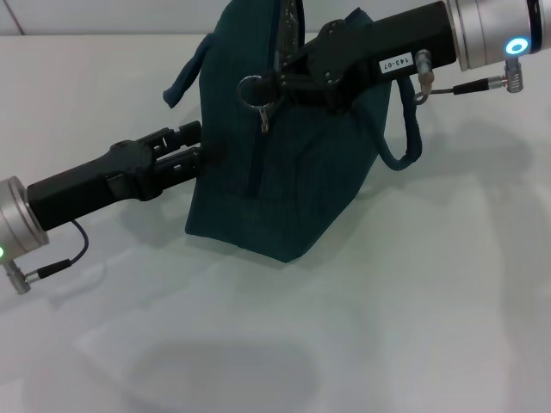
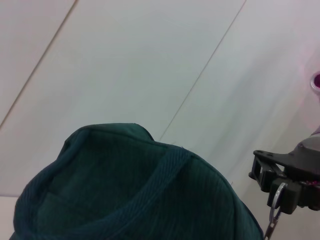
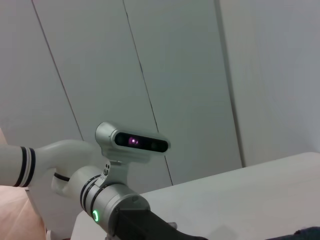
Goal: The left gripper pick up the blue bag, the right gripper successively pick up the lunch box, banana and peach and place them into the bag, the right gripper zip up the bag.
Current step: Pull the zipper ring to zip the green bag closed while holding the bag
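White table bears the blue bag; left gripper open at its side, right gripper pinching the ring pull.

A plain white surface fills the head view, matte and lit evenly, with soft grey shadows lying across it near the front edge. Behind it, in both wrist views, stands a pale wall of flat panels, divided by thin dark seams that run straight between the panels.
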{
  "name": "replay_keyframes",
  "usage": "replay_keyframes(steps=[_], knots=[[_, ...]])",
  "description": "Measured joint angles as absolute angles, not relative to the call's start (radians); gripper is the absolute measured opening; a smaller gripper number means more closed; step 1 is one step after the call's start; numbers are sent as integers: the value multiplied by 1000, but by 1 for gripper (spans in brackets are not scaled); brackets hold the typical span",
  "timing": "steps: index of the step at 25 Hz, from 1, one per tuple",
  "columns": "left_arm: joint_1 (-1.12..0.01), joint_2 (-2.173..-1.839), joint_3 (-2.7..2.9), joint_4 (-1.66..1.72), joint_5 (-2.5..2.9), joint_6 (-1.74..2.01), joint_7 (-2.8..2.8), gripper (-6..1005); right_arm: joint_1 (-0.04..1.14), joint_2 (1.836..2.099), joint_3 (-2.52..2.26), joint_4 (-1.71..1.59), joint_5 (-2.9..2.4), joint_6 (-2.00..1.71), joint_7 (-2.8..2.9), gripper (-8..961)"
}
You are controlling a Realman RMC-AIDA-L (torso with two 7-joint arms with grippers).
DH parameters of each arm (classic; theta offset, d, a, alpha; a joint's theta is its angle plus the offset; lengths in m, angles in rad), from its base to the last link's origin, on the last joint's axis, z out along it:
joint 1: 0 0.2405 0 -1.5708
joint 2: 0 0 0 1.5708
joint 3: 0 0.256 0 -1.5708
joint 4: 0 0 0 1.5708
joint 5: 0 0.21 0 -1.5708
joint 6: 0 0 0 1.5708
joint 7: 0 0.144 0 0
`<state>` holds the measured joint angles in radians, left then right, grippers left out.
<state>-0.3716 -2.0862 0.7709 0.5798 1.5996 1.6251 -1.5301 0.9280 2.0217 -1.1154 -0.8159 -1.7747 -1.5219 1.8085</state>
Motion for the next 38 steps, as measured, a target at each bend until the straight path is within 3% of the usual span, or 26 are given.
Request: replay_keyframes(steps=[14, 19, 30, 38], knots=[[-394, -2085, 775, 553, 1611, 1614, -1536, 690, 928, 2022, -1129, -816, -1775, -1525, 1814, 7], [-395, -2087, 775, 552, 1623, 1615, -1530, 473, 928, 2022, -1129, -816, -1773, -1525, 1815, 7], [-396, -2088, 775, 533, 1614, 1616, -1520, 269, 922, 2021, -1128, -796, -1744, -1516, 1813, 8], [-404, -2089, 776, 489, 1621, 1625, -1411, 189, 925, 2014, -1116, -788, -1714, -1514, 1813, 8]])
